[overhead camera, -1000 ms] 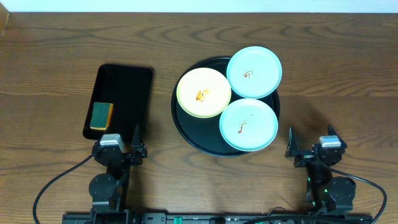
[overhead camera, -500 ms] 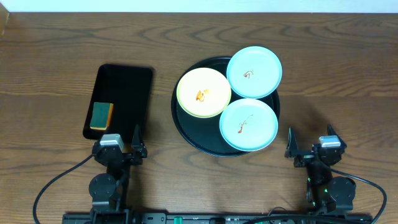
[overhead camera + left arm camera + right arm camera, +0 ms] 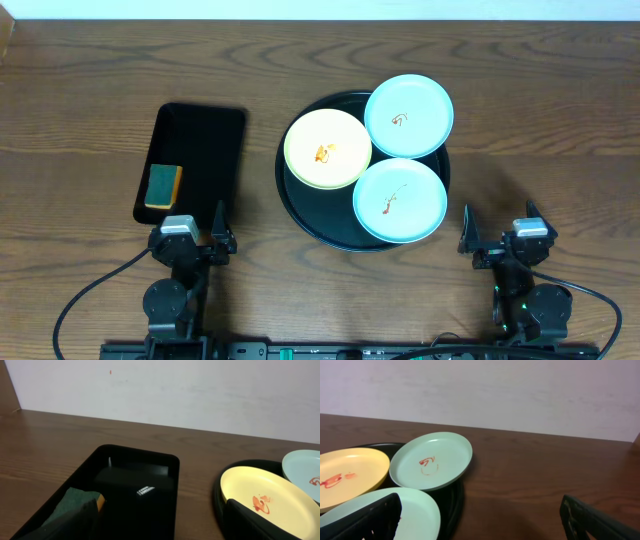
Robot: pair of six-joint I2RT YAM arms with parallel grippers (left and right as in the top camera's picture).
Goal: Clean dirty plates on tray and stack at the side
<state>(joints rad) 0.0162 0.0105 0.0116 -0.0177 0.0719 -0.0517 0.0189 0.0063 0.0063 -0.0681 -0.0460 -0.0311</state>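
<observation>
Three plates lie on the round black tray point(image 3: 300, 208): a pale yellow plate point(image 3: 327, 148) with an orange smear at the left, a mint plate point(image 3: 408, 115) at the back right and a mint plate point(image 3: 400, 200) at the front, both with thin brown marks. The left wrist view shows the yellow plate point(image 3: 267, 502) and the tray rim point(image 3: 218, 495). In the right wrist view are the yellow plate point(image 3: 347, 475), the back mint plate point(image 3: 431, 460) and the front mint plate point(image 3: 417, 510). My left gripper point(image 3: 192, 235) stands open near the front edge, left of the tray. My right gripper point(image 3: 500, 232) stands open to the right of the tray.
A rectangular black tray point(image 3: 205, 150) lies left of the round tray, with a green-and-orange sponge point(image 3: 163, 186) in its near corner; the sponge point(image 3: 75, 500) also shows just ahead of my left fingers. A white wall bounds the far table edge.
</observation>
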